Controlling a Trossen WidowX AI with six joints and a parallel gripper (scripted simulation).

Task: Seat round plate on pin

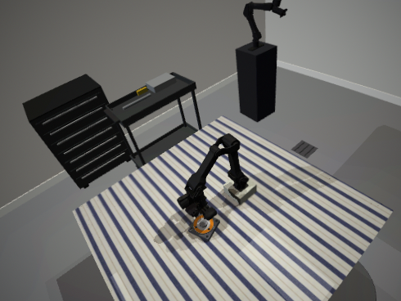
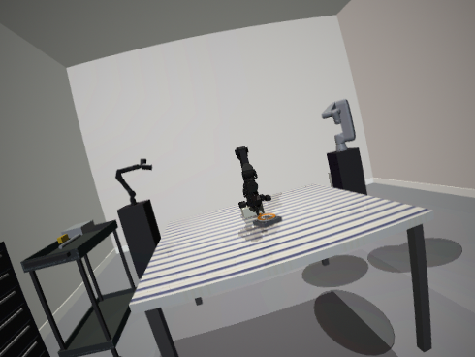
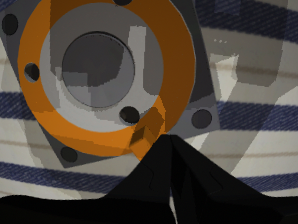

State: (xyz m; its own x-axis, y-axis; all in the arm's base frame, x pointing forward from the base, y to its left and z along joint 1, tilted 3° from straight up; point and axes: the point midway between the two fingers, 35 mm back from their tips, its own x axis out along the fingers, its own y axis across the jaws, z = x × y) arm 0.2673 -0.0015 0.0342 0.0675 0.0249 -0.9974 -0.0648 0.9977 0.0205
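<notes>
gripper (image 3: 168, 141) fingers together, empty, tips right at the round plate's (image 3: 67, 125) orange tab (image 3: 148, 131); contact unclear, pin hidden.

- A striped surface (image 1: 286, 229), cream with dark blue lines, stands on dark legs (image 2: 419, 286).
- A black drawer cabinet (image 1: 69, 127) stands by the wall.
- Just beside it, a black cart (image 1: 159, 102) carries a grey box (image 1: 159, 82) and a small yellow item (image 1: 141, 91).
- A tall black pedestal (image 1: 255, 82) stands near the corner.
- A floor vent (image 1: 304, 148) lies beside the surface.
</notes>
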